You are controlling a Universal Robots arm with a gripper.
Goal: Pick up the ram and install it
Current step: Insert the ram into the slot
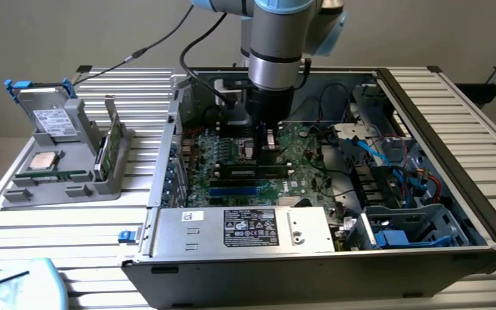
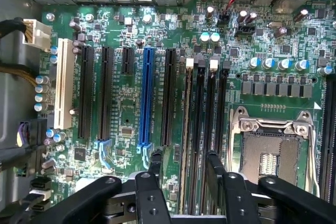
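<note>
1. Broadly: noted a slatted metal table (image 1: 59,239) with a plain beige wall (image 1: 50,32) behind it.
2. Found an open PC case (image 1: 317,268) lying flat on the table, with the motherboard (image 2: 121,103) facing up. Logged a grey power supply (image 1: 248,227) along the near edge in the exterior view, and a blue cable (image 1: 377,155) toward the exterior view's right.
3. Noted a grey tray (image 1: 59,190) on the table beside the case, at the exterior view's left. Holding a square silver chip (image 1: 43,160), an upright green card (image 1: 110,145) and a drive caddy (image 1: 50,110) with blue tabs.
4. Saw the arm (image 1: 278,45) reaching straight down into the case, with the gripper (image 1: 267,152) low over the board, next to the empty CPU socket (image 2: 268,145).
5. Found the pincer (image 2: 184,157) wide and gripping nothing. Black fingers (image 2: 156,163) set one on either side of the memory slots.
6. Located the ram (image 2: 185,129) standing in the memory slot nearest the black expansion slots. Lying between the two fingers; cannot tell whether touching either.
7. Seen edge-on from the wrist view: a long, thin, greenish-brown strip, with a white latch (image 2: 189,62) at its far end. Cannot make out chips or label from this angle.
8. Noted the neighbouring memory slots black and unfilled, and a blue slot (image 2: 147,98) further out.
</note>
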